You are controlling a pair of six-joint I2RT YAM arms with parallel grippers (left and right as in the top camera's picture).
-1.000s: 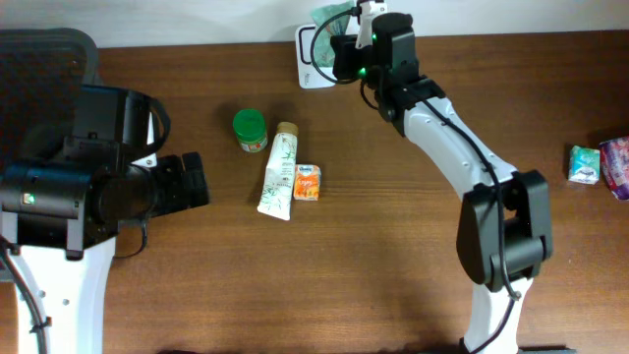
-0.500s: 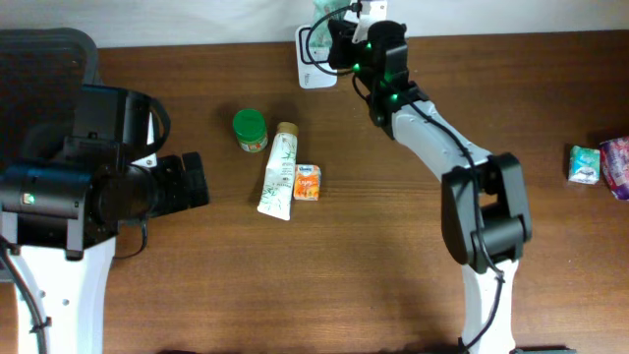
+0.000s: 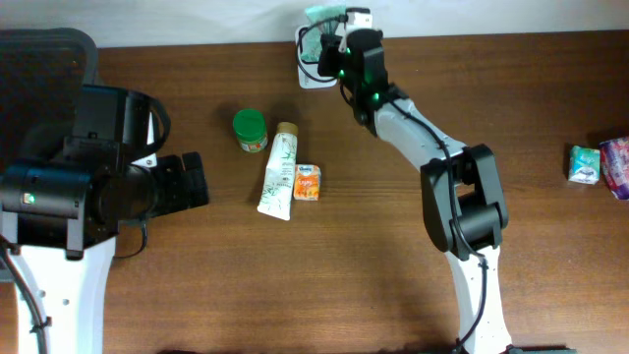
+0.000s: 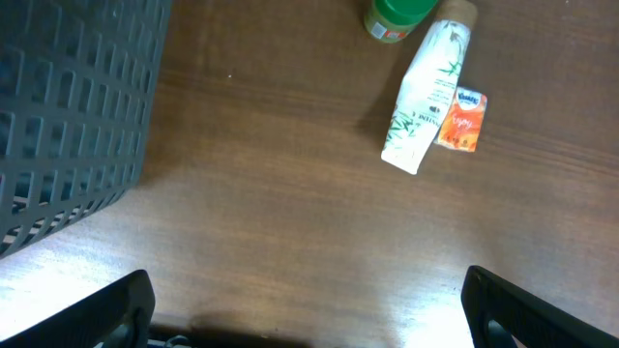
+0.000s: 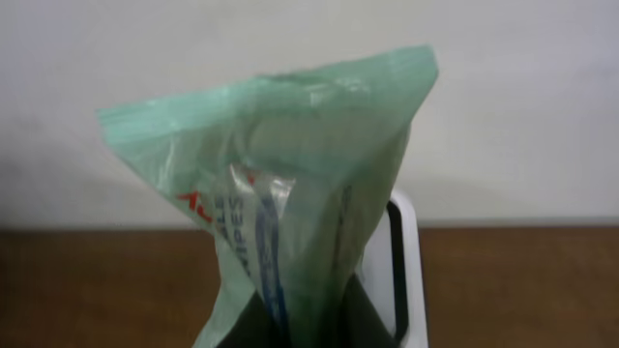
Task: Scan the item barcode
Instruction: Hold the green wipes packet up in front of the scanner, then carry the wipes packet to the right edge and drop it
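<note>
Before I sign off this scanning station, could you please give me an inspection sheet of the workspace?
Surface: brown wooden table, no spills seen.
Job's things: green packet, held up over the white scanner at the far edge.
Clutter: green-lidded jar, white tube, orange box beside the tube; teal packet and purple packet at the right edge.
Grippers: left gripper, jaws wide open, empty; right gripper, jaws shut on the green packet.
Cables: black cable looped by the scanner.
Surroundings: dark mesh basket at the left; pale wall behind.
</note>
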